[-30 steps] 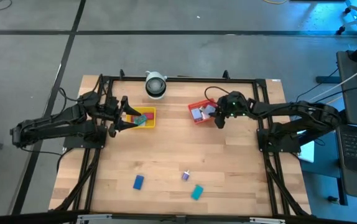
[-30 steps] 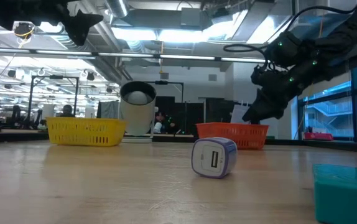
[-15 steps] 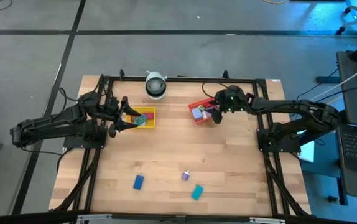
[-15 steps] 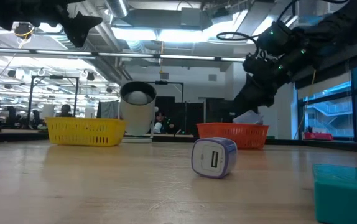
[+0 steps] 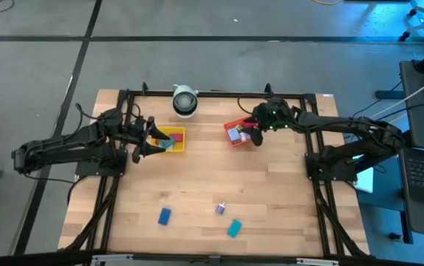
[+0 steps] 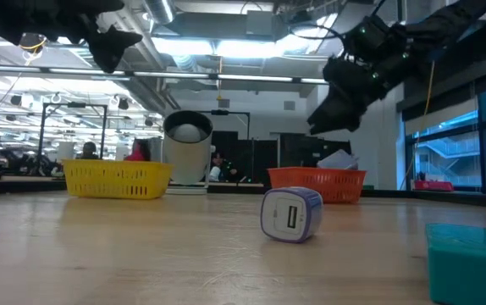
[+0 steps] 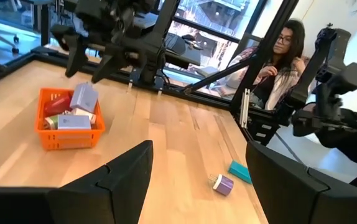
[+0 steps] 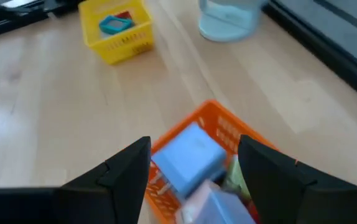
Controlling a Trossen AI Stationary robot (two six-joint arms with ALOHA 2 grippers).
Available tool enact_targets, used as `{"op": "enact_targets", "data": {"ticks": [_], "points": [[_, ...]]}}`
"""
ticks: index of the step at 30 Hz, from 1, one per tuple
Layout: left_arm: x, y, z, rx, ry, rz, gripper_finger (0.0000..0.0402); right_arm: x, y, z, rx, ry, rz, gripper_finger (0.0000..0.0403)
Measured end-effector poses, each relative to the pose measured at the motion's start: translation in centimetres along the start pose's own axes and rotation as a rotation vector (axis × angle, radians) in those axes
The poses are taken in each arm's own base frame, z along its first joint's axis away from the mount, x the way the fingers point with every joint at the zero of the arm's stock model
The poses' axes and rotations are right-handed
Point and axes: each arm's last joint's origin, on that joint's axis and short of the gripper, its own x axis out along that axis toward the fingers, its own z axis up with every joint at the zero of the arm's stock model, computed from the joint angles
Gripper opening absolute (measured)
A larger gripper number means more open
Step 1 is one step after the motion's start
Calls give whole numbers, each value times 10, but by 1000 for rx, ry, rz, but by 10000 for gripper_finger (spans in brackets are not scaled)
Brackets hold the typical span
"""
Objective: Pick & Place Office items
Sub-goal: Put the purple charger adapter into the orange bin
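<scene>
The right pincer (image 5: 255,133) is hanging over the red tray (image 5: 228,125) in the upper middle of the high view, a little right of centre, and its fingers (image 8: 124,169) are standing apart with nothing between them. In the right wrist view a pale blue block (image 8: 188,156) is lying on top of the pile in this tray, and a whitish piece (image 8: 219,205) is resting just beside it.

The left pincer (image 5: 147,140) is hovering at the left edge of the yellow tray (image 5: 178,133), in the upper left part of the desk (image 5: 212,177). Its fingers (image 7: 125,171) are also spread open and are gripping nothing. Inside the yellow tray a teal piece (image 8: 112,24) and a red piece (image 8: 124,15) are lying side by side.

Three office items are sitting loose on the desk in the lower middle of the high view, well apart from both trays: a blue block (image 5: 165,216), a small purple cube (image 5: 220,209) and a teal block (image 5: 233,228). In the low view the purple cube (image 6: 290,214) is standing near the centre, showing a white face with a slot.

A white round device (image 5: 185,100) is standing at the far edge of the desk, between the two trays
</scene>
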Motion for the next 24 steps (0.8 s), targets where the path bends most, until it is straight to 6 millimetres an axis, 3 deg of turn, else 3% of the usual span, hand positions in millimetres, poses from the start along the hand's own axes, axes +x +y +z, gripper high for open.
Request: {"op": "enact_targets", "data": {"ticks": [5,9,17,24], "points": [[4,-4,-2,-16,28,-50,253,-1,21,13,-65,20,148,239],[6,-10,-4,-21,45,-94,253,0,49,14,-120,44,261,239],[8,-10,-5,-20,36,-39,253,12,100,-7,-251,134,373,226],[13,-7,-7,-75,62,-28,253,42,131,-33,-264,281,431,220]]}}
